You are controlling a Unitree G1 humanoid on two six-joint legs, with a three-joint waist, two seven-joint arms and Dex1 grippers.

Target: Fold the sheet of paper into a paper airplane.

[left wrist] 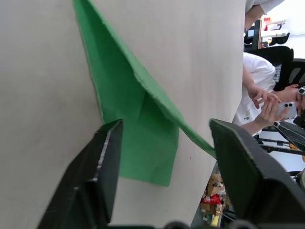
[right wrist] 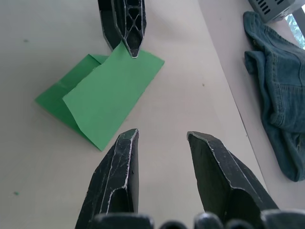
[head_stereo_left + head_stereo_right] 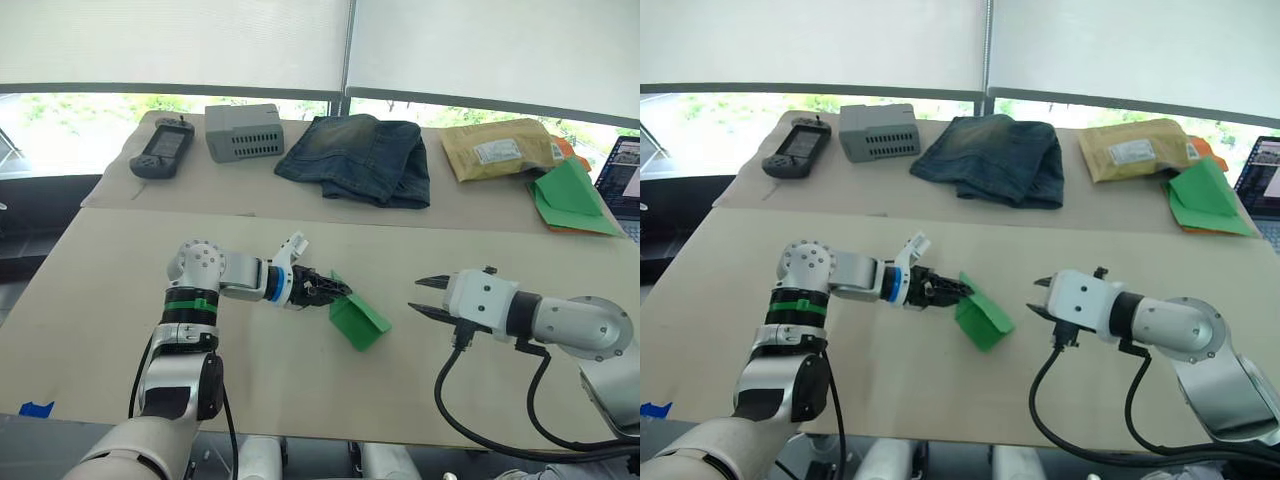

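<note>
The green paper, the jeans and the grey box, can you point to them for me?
Green paper (image 3: 358,320), left eye view, on its raised flap.
Jeans (image 3: 358,155), left eye view, middle of the folded cloth.
Grey box (image 3: 244,132), left eye view, its slotted front face.

This looks like an office or lab set up for robot trials. Two plain beige tables (image 3: 120,330) stand below a window with roller blinds (image 3: 180,45). The far one carries unrelated test items: a handheld controller (image 3: 161,149), a grey box (image 3: 244,132), folded jeans (image 3: 360,158), a padded envelope (image 3: 497,149). A person (image 1: 259,95) sits nearby among office chairs (image 1: 279,59) (phone in hand).
</note>
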